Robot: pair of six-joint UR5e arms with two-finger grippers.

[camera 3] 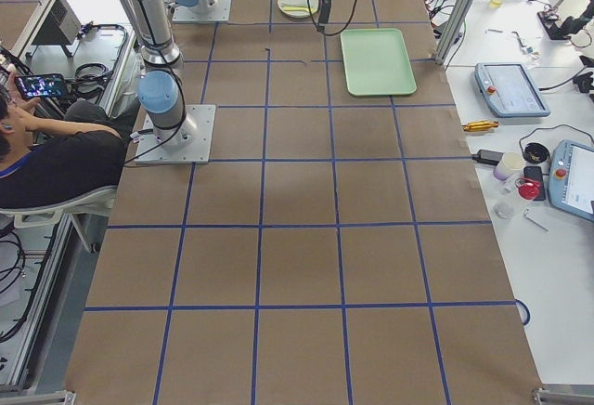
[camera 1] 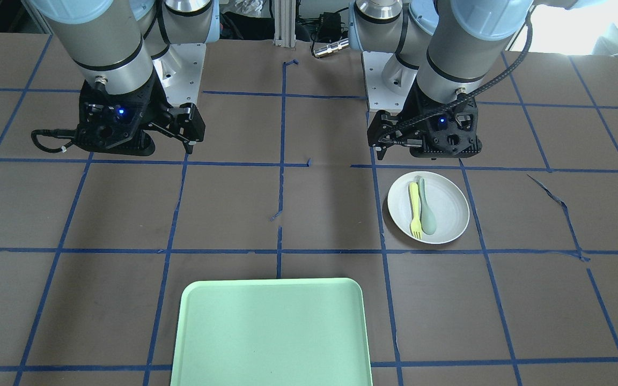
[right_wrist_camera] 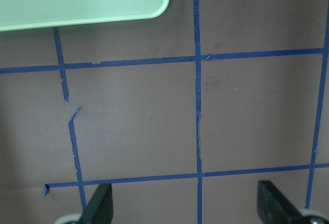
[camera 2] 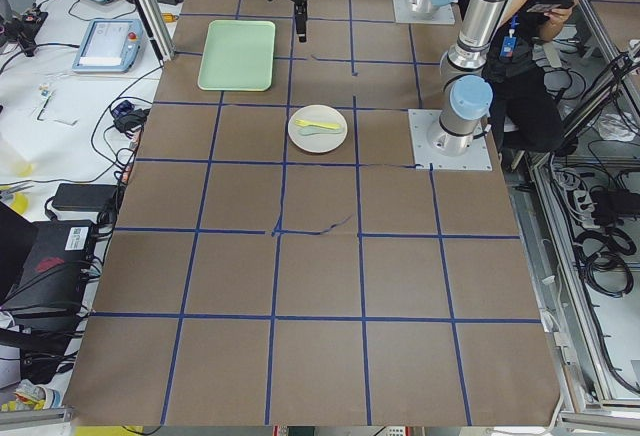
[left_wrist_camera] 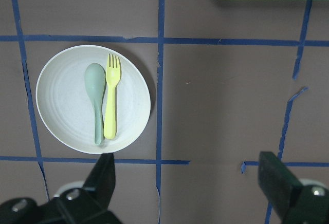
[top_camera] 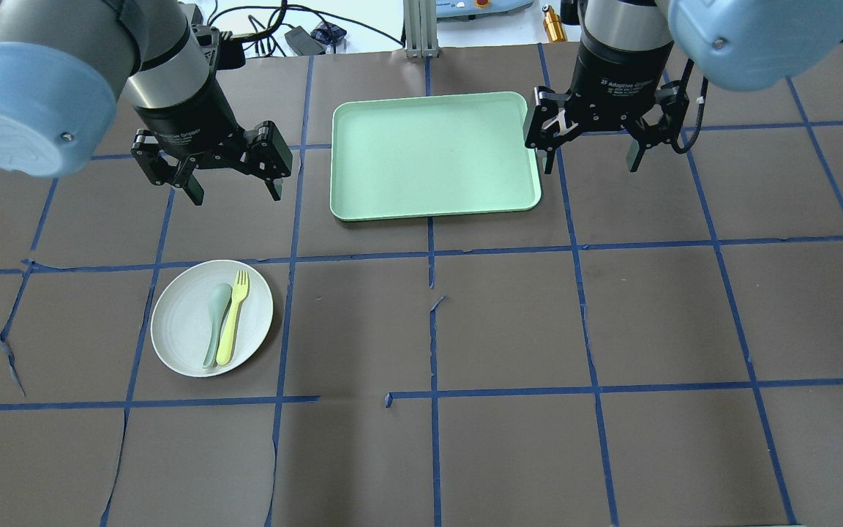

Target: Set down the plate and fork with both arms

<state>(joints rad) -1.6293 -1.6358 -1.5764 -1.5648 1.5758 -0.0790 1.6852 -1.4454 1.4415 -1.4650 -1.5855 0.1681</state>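
Far left, the left end effector (top_camera: 235, 196) hangs above the table (top_camera: 509, 315) with its fingers spread wide and nothing between them, just beyond the plate (top_camera: 176, 333). Here's the trouble spot: the fork (top_camera: 233, 322) lies flat on that plate, pressed right up against the spoon (top_camera: 215, 322). A pinch for the fork could well catch the spoon too, or shove it aside. The fork is slim and sits low, so the fingers may scrape the plate and skate off. If the plate goes first, its shallow rim gives little to bite on, and any tilt would likely send both utensils sliding off.

Moving right, the tray (top_camera: 429, 154) sits at the far middle. With both arms heading there, they risk crowding each other. The right end effector (top_camera: 590, 167) hovers just off the tray's right edge, also opened wide and carrying nothing.

Containers now: the plate holds spoon and fork side by side, heads pointing far. The tray has neither plate nor fork in it yet.
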